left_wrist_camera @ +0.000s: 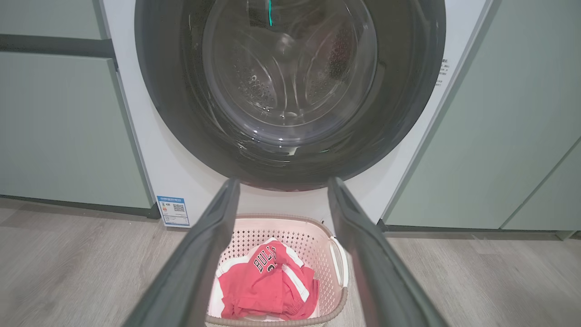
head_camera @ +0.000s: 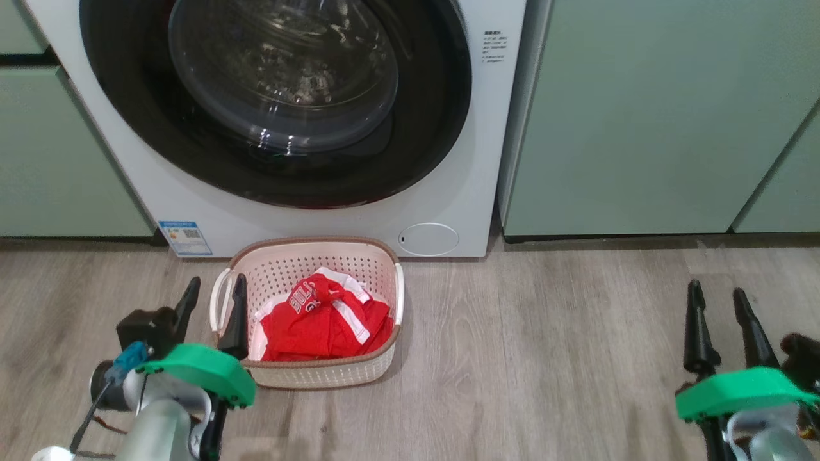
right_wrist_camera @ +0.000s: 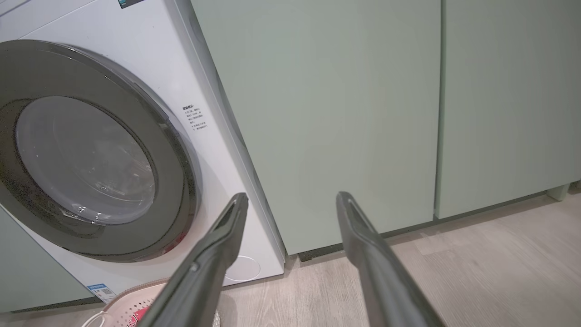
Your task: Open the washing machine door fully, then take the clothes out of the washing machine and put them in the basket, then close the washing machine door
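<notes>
The white washing machine (head_camera: 448, 192) stands at the back, and its round black-rimmed door (head_camera: 128, 109) lies flat against the front. The same door (left_wrist_camera: 408, 113) fills the top of the left wrist view, and its rim (right_wrist_camera: 172, 154) shows at the left of the right wrist view. On the floor before the machine sits the cream basket (head_camera: 320, 374) holding red jerseys (head_camera: 320, 323) lettered "BULLS". My left gripper (head_camera: 214, 288) hovers open just left of the basket, with the jerseys (left_wrist_camera: 268, 286) seen between its fingers. Far to the right, my right gripper (head_camera: 717, 298) is open and holds nothing.
Pale green cabinets (head_camera: 640, 115) flank the machine on both sides. Wood-look floor (head_camera: 544, 358) stretches between basket and right gripper. A blue label sticker (head_camera: 186, 238) and a small round hatch (head_camera: 428, 239) mark the machine's lower front.
</notes>
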Motion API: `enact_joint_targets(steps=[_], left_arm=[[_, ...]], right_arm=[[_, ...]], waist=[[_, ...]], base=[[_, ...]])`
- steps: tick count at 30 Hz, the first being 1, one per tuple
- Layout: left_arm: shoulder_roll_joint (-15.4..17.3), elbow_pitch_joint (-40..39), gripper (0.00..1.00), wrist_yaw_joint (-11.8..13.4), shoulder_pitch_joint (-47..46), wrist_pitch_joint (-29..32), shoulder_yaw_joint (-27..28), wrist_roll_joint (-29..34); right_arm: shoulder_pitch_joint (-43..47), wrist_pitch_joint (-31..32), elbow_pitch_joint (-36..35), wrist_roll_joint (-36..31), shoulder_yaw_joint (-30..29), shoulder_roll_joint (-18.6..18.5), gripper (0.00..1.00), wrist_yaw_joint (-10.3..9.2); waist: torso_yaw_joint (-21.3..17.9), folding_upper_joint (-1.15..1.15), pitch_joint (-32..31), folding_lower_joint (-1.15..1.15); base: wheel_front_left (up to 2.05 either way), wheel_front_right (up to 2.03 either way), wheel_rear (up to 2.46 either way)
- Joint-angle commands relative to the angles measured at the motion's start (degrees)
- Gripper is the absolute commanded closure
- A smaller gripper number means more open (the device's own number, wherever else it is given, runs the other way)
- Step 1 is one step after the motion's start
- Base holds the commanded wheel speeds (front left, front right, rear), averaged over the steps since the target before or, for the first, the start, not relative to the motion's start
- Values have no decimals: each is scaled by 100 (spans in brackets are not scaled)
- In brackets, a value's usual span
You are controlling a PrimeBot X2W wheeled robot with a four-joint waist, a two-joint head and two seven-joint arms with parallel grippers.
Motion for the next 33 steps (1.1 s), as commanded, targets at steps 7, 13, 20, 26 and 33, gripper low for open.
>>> enact_joint_targets(steps=[7, 13, 20, 26, 33], left_arm=[[7, -122, 0, 6, -84, -38, 267, 29], [-8, -58, 0, 6, -78, -38, 329, 44], [-23, -28, 0, 6, -80, -38, 335, 57], [-21, 5, 0, 6, -93, -38, 288, 17], [-8, 39, 0, 6, -99, -38, 262, -52]], right_arm=[[236, -35, -540, -280, -75, 40, 0, -5], [324, -35, -603, -392, -183, 54, 0, -5], [352, -35, -605, -499, -241, 81, 0, -5], [322, -35, -579, -523, -237, 79, 0, -5], [299, -35, -521, -511, -236, 81, 0, -5]], waist=[[-95, 0, -50, 0], [-104, 0, -34, 0], [-79, 0, -24, 0], [-77, 0, -15, 0], [-76, 0, -21, 0]], base=[[0, 0, 0], [0, 0, 0], [0, 0, 0], [0, 0, 0], [0, 0, 0]])
